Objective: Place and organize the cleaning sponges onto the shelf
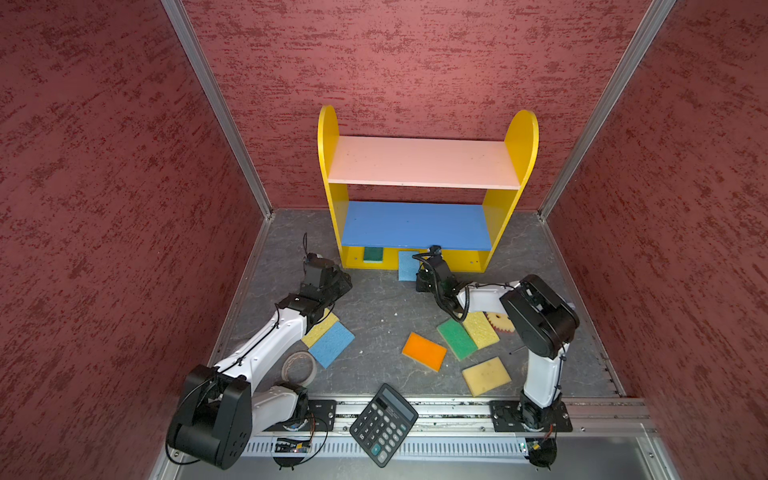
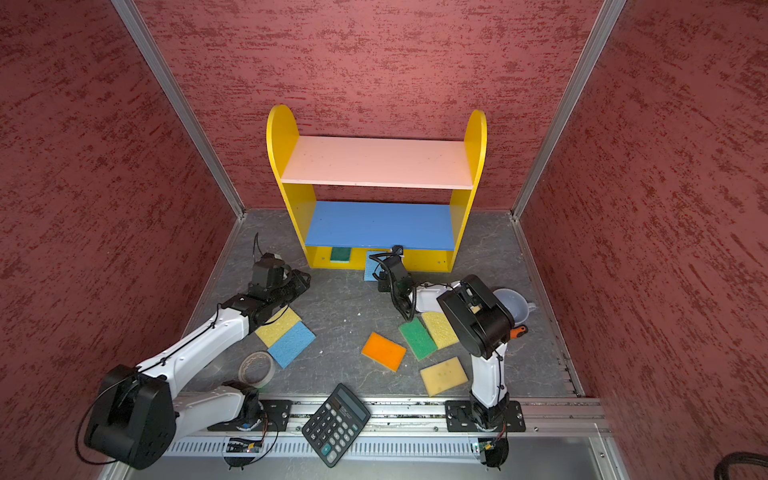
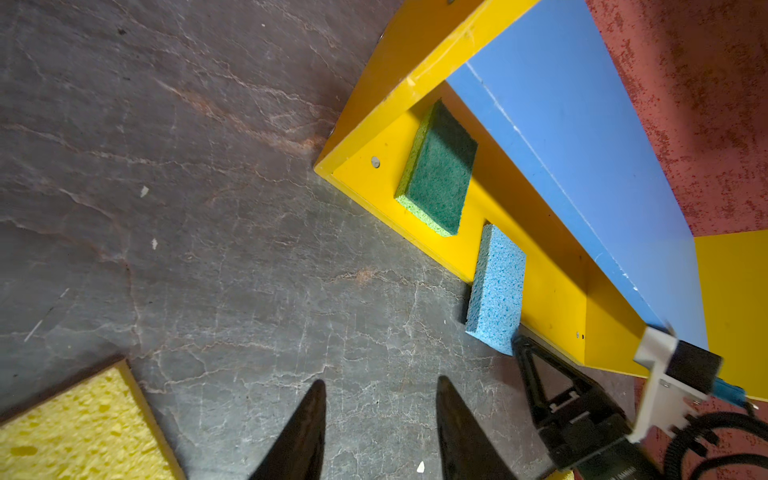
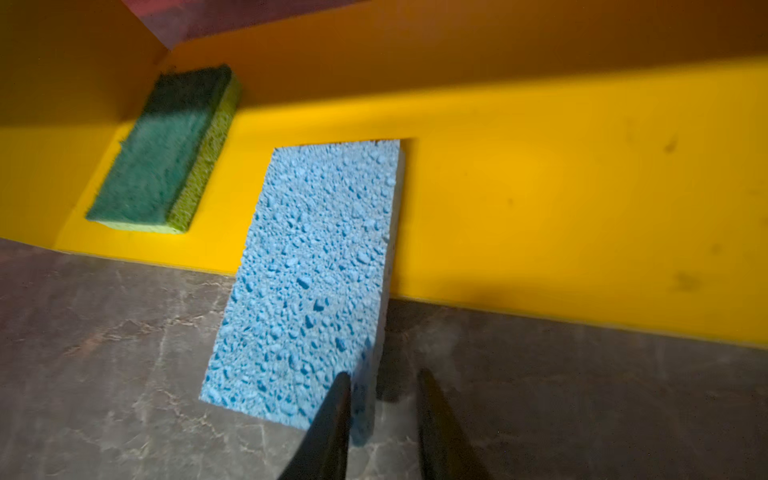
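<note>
One sponge (image 4: 307, 270) (blue) at end effector (image 4: 383, 374)

Found the shelf (image 1: 424, 162) upright at the back wall, a dark-green sponge (image 1: 372, 254) flat on its yellow base, a light-blue sponge (image 1: 406, 266) half on that base, half on the floor, and scattered flat in front a yellow sponge (image 1: 319, 328), blue sponge (image 1: 332, 344), orange sponge (image 1: 424, 351), green sponge (image 1: 457, 338), pale-yellow sponge (image 1: 482, 330), tan sponge (image 1: 486, 376) and fringed round sponge (image 1: 503, 322).

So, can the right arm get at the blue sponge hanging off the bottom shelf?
Likely yes: the right claw sits open at the near corner of the blue sponge, nothing between them. Only its far end rests on the shelf.
</note>
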You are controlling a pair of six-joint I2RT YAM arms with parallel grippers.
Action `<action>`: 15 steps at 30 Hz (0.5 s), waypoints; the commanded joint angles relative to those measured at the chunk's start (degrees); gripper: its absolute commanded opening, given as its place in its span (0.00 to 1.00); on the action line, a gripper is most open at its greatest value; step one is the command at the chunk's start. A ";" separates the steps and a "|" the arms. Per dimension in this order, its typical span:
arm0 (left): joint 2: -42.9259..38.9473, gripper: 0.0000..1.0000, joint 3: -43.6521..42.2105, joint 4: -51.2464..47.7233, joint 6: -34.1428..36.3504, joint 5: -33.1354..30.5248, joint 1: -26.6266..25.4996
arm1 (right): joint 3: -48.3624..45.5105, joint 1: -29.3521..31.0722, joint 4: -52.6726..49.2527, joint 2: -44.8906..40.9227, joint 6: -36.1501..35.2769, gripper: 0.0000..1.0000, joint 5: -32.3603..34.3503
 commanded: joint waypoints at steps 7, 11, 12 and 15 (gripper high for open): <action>0.54 0.45 -1.32 1.20 -0.66 1.30 0.44 | -9.51 -0.33 6.27 -10.05 8.28 0.22 -7.00; 1.53 0.45 -1.32 1.75 -1.25 1.81 0.45 | -13.93 -0.07 12.82 -9.19 14.15 0.00 -13.06; 1.79 0.45 -1.34 1.94 -1.34 2.13 0.41 | -14.58 0.03 14.12 -8.51 15.44 0.00 -13.96; 2.64 0.45 -1.32 2.46 -1.31 2.56 0.43 | -16.11 0.28 18.41 -5.94 18.54 0.00 -15.91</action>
